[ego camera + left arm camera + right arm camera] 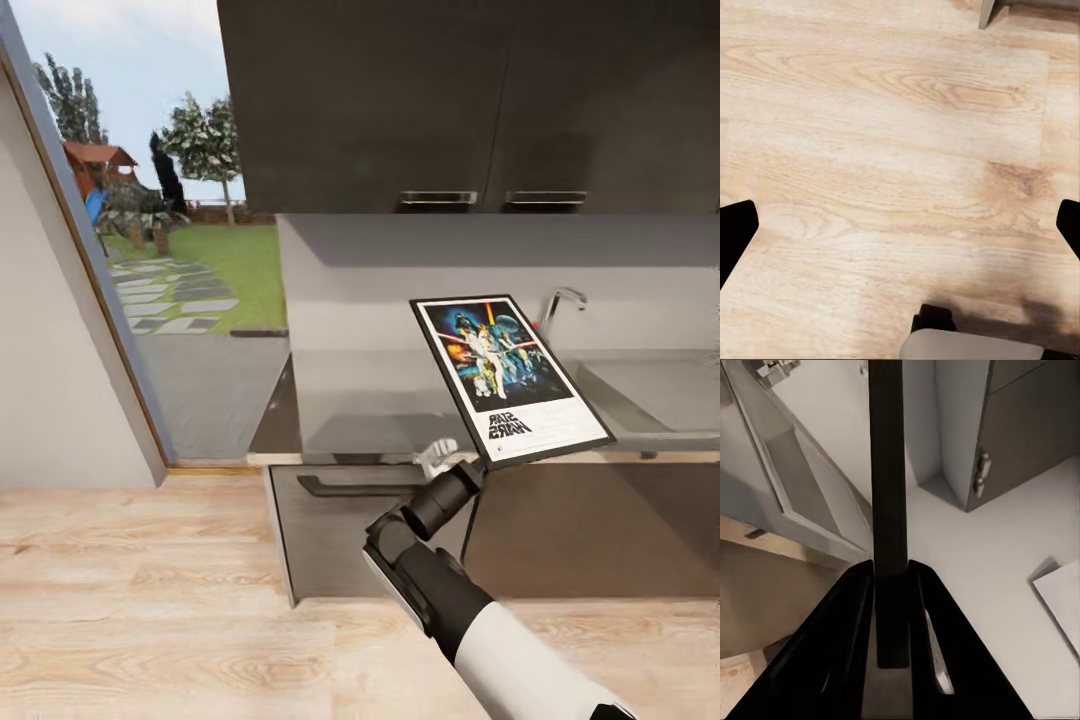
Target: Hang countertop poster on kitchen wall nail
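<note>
My right gripper (891,607) is clamped on the lower edge of the poster (510,378). In the right wrist view both fingers (844,637) press flat against the black frame edge (886,495), no gap either side. Poster is off the kitchen countertop (400,400), held up in the air above its front edge, tilted back, artwork facing my head camera, STAR WARS lettering at the bottom. Its right corner overlaps the sink basin (660,395) in the head view; the chrome tap (562,300) is just behind the poster's upper right edge.

Left gripper (900,225): only the two black fingertips (735,232) show at the frame edges, spread wide apart, nothing between them, pointing at the pale wooden floor (885,150).

Dark upper cabinets (460,100) sit above the grey wall (400,260). A glass opening on the left shows the garden (190,240).
</note>
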Tool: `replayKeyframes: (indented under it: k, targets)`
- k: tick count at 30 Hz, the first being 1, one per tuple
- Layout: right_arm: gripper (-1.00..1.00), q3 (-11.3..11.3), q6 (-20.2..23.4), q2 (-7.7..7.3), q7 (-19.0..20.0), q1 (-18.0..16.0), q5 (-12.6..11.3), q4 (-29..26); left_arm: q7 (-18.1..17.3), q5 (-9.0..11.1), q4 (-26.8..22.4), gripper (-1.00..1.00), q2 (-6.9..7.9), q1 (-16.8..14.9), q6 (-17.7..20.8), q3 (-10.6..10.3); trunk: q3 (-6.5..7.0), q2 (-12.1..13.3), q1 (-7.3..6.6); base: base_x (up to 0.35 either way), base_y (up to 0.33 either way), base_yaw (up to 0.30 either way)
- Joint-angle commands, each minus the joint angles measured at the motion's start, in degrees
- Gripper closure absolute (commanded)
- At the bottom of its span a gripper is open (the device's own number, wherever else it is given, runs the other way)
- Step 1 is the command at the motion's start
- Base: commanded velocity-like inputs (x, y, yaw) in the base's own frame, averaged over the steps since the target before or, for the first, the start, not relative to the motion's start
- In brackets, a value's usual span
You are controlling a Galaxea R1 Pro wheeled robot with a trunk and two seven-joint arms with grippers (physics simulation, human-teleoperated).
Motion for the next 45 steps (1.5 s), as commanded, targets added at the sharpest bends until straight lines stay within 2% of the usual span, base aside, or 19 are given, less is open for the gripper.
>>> replayKeyframes:
  k: [1,9,12,16,34,39,42,45]
  targets:
    - [1.00,0.1,-0.3,0.00,-0.4,-0.1,-0.5,0.0,-0.1,0.1,0.0,-1.00,0.00,0.0,-0.1,0.0,-0.06,-0.1,-0.03,-0.337,0.000,0.000]
    - [1.00,0.4,-1.3,0.00,-0.4,-0.1,-0.5,0.0,-0.1,0.1,0.0,-1.00,0.00,0.0,-0.1,0.0,-0.06,-0.1,-0.03,-0.337,0.000,0.000]
    - [1.00,2.1,-1.5,0.00,-0.4,0.0,-0.4,0.0,-0.1,0.1,0.0,-1.00,0.00,0.0,-0.1,0.0,-0.06,-0.1,-0.03,-0.338,0.000,0.000]
    - [1.00,3.0,-1.9,0.00,-0.4,0.0,-0.4,0.0,-0.1,0.1,0.0,-1.00,0.00,0.0,-0.1,0.0,-0.06,-0.1,-0.03,-0.338,0.000,0.000]
    - [1.00,3.4,-4.0,0.00,-0.4,0.3,-0.5,-0.3,-0.1,0.1,0.0,-1.00,0.00,0.0,-0.1,0.0,-0.06,-0.1,-0.03,-0.338,0.000,0.000]
    - [1.00,3.4,-6.8,0.00,-0.4,2.6,-0.5,-5.4,-0.1,0.1,0.0,-1.00,0.00,0.0,-0.1,0.0,-0.06,-0.1,-0.03,-0.338,0.000,0.000]
    - [1.00,3.5,-7.5,-0.04,-0.4,6.3,-0.5,-12.7,-0.1,0.1,0.0,-1.00,0.00,0.0,-0.1,0.0,-0.06,-0.1,-0.03,-0.338,0.000,0.000]
    - [1.00,3.6,-7.6,-0.22,-0.4,8.9,-0.5,-17.7,-0.1,0.1,0.0,-1.00,0.00,0.0,-0.1,0.0,-0.06,-0.1,-0.03,-0.338,0.000,0.000]
